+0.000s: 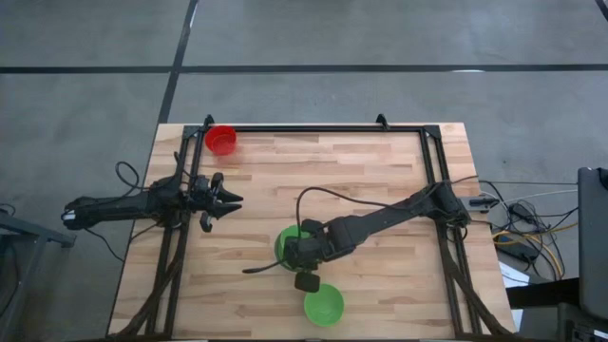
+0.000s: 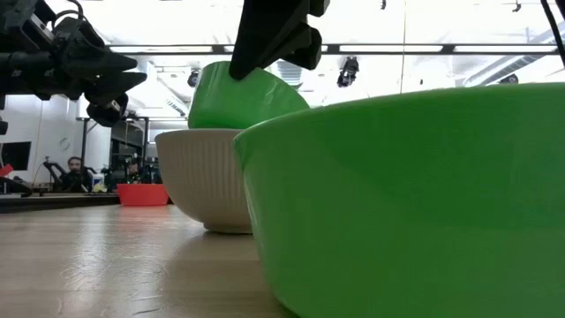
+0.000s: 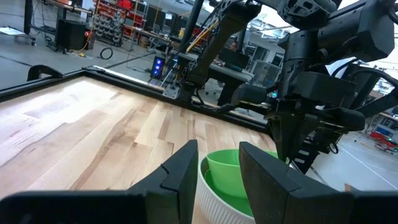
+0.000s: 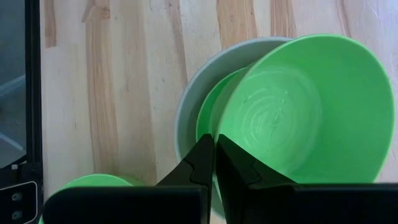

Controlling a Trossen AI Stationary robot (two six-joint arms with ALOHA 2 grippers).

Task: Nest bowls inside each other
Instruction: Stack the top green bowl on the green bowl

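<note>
I've got the right gripper [image 4: 214, 163] clenched on a tilted green bowl's [image 4: 305, 112] rim, over the white bowl [image 1: 282, 249] at table centre, which already holds another green. I'd level it, lower, then release. Left gripper [image 1: 231, 200] waits at 9 o'clock, jaws apart.

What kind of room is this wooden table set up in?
Probably a robotics lab or workshop. Beyond the light wooden table stand shelves packed with equipment, people sit at desks in the background, and cables lie on the bare grey concrete floor.
</note>
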